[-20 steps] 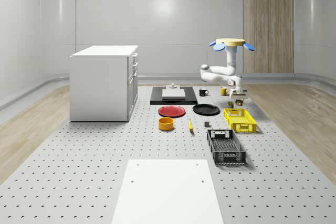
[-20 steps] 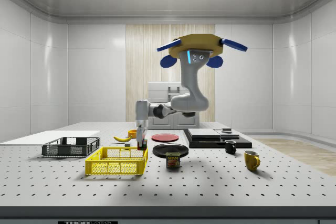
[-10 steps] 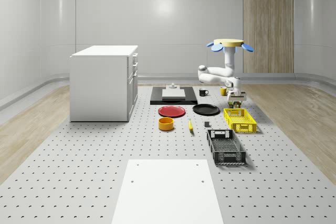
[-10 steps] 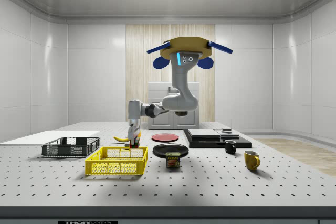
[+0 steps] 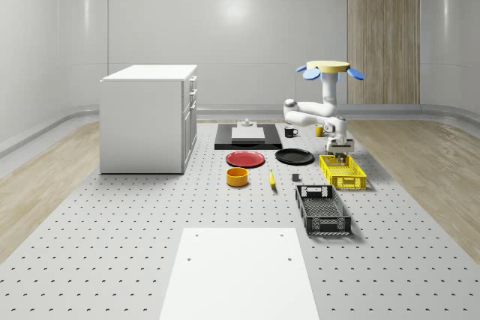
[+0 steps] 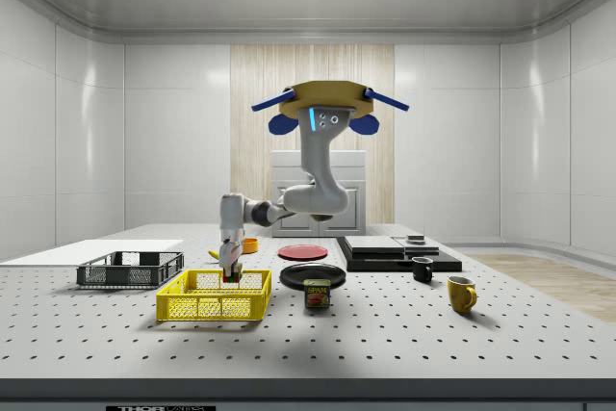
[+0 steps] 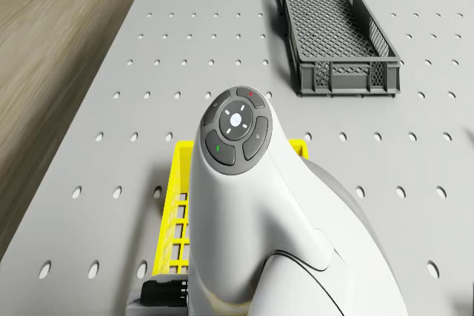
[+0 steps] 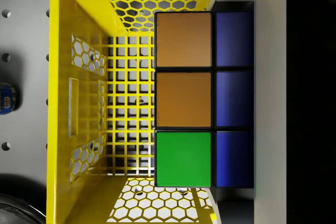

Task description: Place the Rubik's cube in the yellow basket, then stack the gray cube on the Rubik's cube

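**Cube held over the yellow basket, not yet released**

Progress sits partway through the first step, as far as the pictures allow a judgement. The Rubik's cube [image 8: 205, 99] is clamped in the gripper [image 6: 230, 275], which hangs just above the yellow basket [image 6: 214, 306], over the basket's half nearest the black plate [image 6: 313, 274]. The cube is not yet resting on the basket floor: through the wrist camera the yellow mesh floor [image 8: 131, 114] lies clear beneath it. Lowering and letting go are left, and after that the whole second step, fetching the gray cube and setting it on top. The gray cube cannot be picked out with confidence in these pictures.

The drone [image 6: 330, 103] hovers above the table, beside the yellow basket on the side of the black plate and the tin of meat [image 6: 318, 294], with the arm [image 6: 289, 204] reaching down and across to the basket.

The Rubik's cube shows one face square-on to the wrist camera: two orange squares and one green square in a column, with a column of dark blue squares beside them, all divided by black lines. It sits square to the basket walls, about midway between the long walls of the basket.
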You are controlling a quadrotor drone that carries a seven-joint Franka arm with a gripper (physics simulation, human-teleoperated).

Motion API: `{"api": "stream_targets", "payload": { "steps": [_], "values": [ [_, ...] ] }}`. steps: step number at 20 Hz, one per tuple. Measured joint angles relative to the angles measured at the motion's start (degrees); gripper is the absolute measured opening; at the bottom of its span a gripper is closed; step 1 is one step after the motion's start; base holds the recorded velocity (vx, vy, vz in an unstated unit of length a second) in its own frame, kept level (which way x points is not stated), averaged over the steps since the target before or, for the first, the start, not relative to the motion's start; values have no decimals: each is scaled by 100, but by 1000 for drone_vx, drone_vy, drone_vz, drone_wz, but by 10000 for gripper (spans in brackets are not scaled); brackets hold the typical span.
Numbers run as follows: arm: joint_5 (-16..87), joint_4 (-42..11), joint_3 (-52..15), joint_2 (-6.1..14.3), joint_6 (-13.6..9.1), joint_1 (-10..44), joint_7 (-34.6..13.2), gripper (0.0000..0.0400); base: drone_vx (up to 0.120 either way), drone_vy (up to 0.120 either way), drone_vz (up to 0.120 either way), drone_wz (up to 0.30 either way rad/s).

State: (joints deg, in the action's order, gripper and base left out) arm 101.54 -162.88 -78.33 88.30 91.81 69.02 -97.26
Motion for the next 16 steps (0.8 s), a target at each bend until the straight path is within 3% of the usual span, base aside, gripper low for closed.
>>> {"api": "stream_targets", "payload": {
  "steps": [16],
  "values": [
    [976,283,1049,22,419,183,-7,325,0,0,0,0]
  ]
}}
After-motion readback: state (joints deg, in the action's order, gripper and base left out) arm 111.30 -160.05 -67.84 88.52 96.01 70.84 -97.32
